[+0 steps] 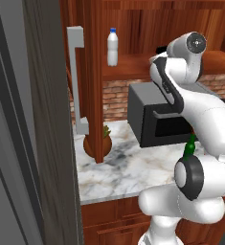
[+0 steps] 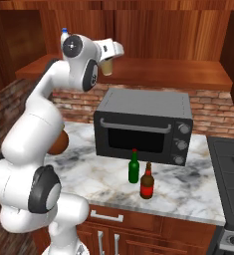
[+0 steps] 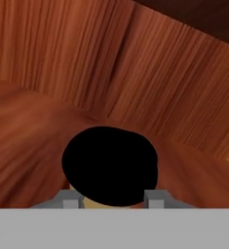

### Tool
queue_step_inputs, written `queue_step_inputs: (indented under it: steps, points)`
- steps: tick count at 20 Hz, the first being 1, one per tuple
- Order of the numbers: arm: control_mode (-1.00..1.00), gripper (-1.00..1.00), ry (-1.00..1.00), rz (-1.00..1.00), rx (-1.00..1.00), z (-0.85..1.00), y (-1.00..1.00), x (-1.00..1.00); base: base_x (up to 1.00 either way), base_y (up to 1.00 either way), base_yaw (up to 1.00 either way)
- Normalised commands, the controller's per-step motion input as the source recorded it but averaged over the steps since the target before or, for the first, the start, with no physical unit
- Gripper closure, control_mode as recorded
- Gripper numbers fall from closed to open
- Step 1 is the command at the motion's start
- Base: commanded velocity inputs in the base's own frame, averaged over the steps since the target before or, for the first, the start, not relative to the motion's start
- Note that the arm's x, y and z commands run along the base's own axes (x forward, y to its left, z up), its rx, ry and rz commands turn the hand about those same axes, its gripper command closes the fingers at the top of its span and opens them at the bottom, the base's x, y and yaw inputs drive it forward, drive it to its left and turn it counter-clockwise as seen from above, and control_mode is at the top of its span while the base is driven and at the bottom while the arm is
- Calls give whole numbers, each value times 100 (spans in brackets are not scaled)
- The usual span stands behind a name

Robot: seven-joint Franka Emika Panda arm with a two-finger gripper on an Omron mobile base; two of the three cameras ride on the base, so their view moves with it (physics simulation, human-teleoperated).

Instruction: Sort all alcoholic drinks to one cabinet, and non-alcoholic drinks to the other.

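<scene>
My gripper [image 2: 109,60] is shut on the tan paper coffee cup [image 2: 107,67] and holds it inside the open upper cabinet, over its wooden shelf [image 2: 168,72]. In the hand view the cup's black lid [image 3: 110,164] sits between my fingertips [image 3: 69,198]; I cannot tell whether the cup touches the shelf. The white plastic bottle [image 1: 113,47] with a blue cap stands upright on the same shelf, further left. On the marble counter, in front of the oven, the green glass bottle [image 2: 134,168] and the brown bottle with a red label [image 2: 147,182] stand side by side.
A black toaster oven [image 2: 146,124] takes up the back of the counter [image 1: 118,172] under the shelf. The open cabinet door with a grey handle [image 1: 78,81] hangs at the left. A brown vase with a plant [image 1: 97,143] stands beneath it. A stove [image 2: 233,164] lies at the right.
</scene>
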Motion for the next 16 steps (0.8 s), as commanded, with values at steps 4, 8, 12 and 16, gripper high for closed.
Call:
queue_step_inputs:
  steps: [4, 8, 12, 16]
  points:
    - [-100, 100, 5, 0, 0, -3, 0, 35, 0, 0, 0]
    - [-100, 100, 0, 0, 0, -4, 0, 32, 0, 0, 0]
    - [-100, 100, 0, 0, 0, -13, -1, 19, 0, 0, 0]
    - [-100, 100, 0, 0, 1, -19, -7, 19, 0, 0, 0]
